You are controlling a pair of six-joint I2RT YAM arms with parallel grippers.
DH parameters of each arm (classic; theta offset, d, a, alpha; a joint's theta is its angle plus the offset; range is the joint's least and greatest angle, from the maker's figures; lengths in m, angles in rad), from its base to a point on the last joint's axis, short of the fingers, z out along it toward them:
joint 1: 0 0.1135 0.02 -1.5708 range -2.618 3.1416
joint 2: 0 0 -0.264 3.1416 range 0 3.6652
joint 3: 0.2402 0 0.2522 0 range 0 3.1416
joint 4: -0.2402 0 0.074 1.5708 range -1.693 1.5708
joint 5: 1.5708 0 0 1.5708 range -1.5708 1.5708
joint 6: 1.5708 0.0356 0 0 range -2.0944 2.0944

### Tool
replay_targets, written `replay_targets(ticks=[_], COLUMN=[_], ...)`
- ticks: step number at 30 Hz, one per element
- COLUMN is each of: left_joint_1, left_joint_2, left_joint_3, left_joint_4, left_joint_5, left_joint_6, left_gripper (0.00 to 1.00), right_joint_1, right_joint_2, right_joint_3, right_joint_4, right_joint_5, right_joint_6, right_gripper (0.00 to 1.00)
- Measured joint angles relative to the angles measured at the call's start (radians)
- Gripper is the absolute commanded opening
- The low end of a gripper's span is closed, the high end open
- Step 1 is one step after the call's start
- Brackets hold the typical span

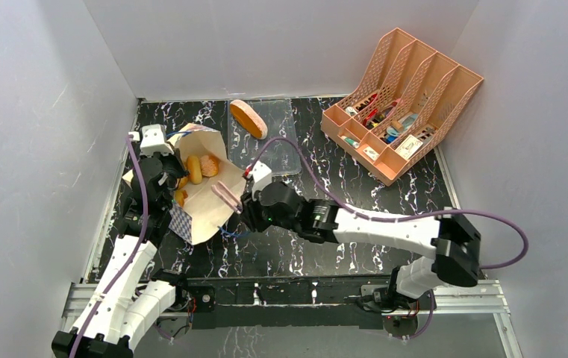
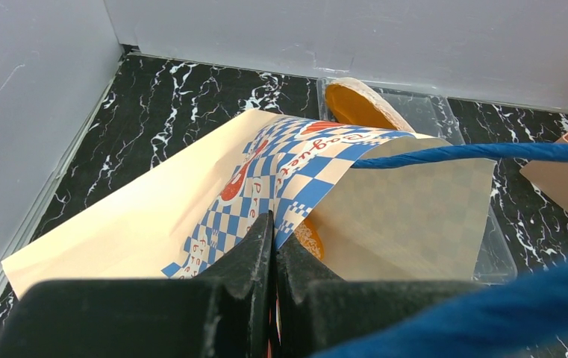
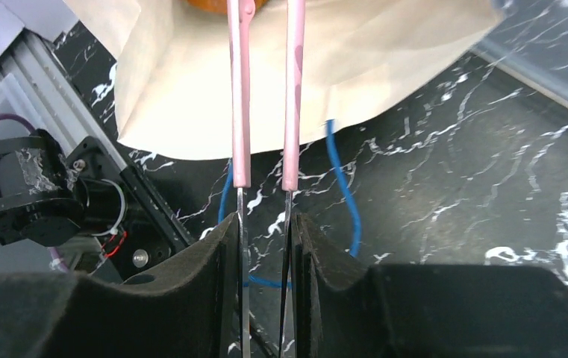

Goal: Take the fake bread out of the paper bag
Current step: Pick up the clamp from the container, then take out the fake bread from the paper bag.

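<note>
The paper bag (image 1: 207, 205) lies on its side at the left with its mouth open. Several orange-golden fake bread pieces (image 1: 200, 166) lie inside it. My left gripper (image 1: 165, 175) is shut on the bag's checkered rim (image 2: 295, 186), and one bread piece (image 2: 312, 239) shows just behind its fingers. My right gripper (image 1: 254, 201) is shut on pink-tipped metal tongs (image 1: 226, 195). The tong arms (image 3: 237, 89) stand slightly apart and reach over the bag's lower wall (image 3: 183, 82) toward an orange piece (image 3: 221, 4). An oval loaf (image 1: 248, 118) lies on the clear tray (image 1: 284, 149).
A pink lattice organizer (image 1: 404, 101) with small items stands at the back right. Blue cord handles (image 3: 342, 175) trail on the black marble table by the bag. Grey walls enclose the left, back and right. A metal rail (image 1: 288, 294) runs along the near edge.
</note>
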Motion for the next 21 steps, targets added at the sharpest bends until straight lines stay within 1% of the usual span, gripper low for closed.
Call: replay_targets(ticks=[3, 10, 16, 21], left_joint_1=[0.002, 0.002, 0.002, 0.002], left_joint_2=[-0.001, -0.023, -0.028, -0.043], left_joint_3=[0.000, 0.000, 0.000, 0.000], left_joint_4=[0.000, -0.016, -0.033, -0.047], left_joint_5=[0.013, 0.053, 0.082, 0.099], left_joint_6=[-0.001, -0.023, -0.062, -0.084], left_gripper=[0.00, 0.00, 0.00, 0.00], right_joint_1=[0.020, 0.025, 0.026, 0.026], right_joint_2=[0.076, 0.216, 0.388, 0.532], right_joint_3=[0.037, 0.154, 0.357, 0.454], right_joint_4=[-0.015, -0.063, -0.092, -0.128], right_joint_5=[-0.013, -0.006, -0.001, 0.005], right_joint_6=[0.036, 0.089, 0.118, 0.147], right_gripper=[0.27, 0.28, 0.27, 0.27])
